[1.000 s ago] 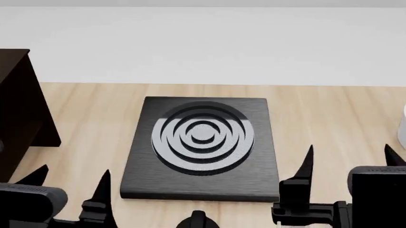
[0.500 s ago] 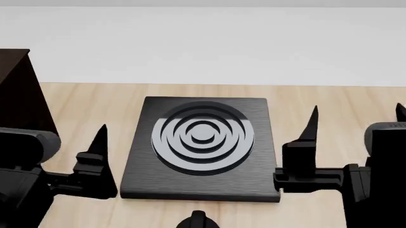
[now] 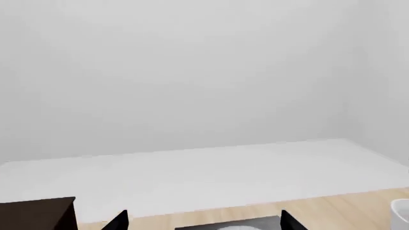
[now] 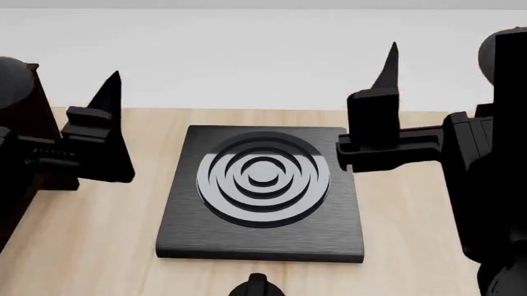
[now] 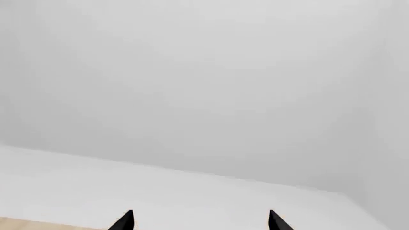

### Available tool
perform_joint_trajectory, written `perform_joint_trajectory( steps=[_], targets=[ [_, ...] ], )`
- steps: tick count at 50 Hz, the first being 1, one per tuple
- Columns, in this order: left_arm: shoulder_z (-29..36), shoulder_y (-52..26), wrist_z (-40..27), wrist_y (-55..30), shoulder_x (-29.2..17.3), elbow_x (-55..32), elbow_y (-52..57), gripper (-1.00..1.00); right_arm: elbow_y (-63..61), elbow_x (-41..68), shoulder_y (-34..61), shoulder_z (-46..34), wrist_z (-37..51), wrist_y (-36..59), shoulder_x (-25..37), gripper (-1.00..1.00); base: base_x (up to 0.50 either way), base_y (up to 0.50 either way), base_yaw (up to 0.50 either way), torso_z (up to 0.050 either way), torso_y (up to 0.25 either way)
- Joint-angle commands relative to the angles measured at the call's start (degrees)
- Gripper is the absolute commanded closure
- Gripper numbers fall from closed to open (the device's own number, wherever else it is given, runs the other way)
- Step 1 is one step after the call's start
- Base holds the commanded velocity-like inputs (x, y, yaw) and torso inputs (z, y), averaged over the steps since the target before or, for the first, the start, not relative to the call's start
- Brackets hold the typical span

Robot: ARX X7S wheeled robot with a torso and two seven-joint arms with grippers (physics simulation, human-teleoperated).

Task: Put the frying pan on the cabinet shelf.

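Grippers up on both sides, fingers pointing at the back wall: the left gripper (image 3: 203, 221) shows two black tips spread wide apart, and the right gripper (image 5: 199, 221) likewise stands open, holding nothing. Between the raised arms the square burner plate (image 4: 261, 191) lies flat on the counter (image 4: 428, 216), near its back edge. At the counter's left edge stands the dark cabinet (image 4: 24, 154); its shelf is hidden. No frying pan shows in any view, and no writing is readable.

black square burner plate (image 4: 260, 191) with grey concentric rings, light wood-grain worktop (image 4: 91, 228), near-black brown cabinet (image 4: 21, 154), black grippers
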Motion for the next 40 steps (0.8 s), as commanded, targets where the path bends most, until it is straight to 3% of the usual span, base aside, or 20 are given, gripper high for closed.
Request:
perform_joint_trajectory(
  steps=[1,10,30,40],
  targets=[
    [2.1,-9.7,-11.7,2.5,-2.0,-13.5,-5.2,-1.00,5.5,9.1,10.0,-5.2,7.2,-0.2,1.0,-1.00,0.00,0.00,0.00,0.000,0.000],
    [5.2,-14.1,-15.4,5.0,-2.9,-17.0,-7.0,-1.00,5.8,6.8,10.8,-7.5,5.5,-2.5,0.9,-1.00,0.00,0.00,0.00,0.000,0.000],
    [8.3,-18.2,-14.0,7.4,-2.7,-16.6,-8.9,-1.00,5.8,5.7,14.2,-8.9,6.2,-5.8,1.6,-1.00,0.00,0.00,0.00,0.000,0.000],
    [9.9,-16.8,-12.2,7.8,-2.1,-15.0,-8.0,-1.00,2.4,3.5,6.7,-7.8,4.5,-8.8,2.4,-1.00,0.00,0.00,0.00,0.000,0.000]
  ],
)
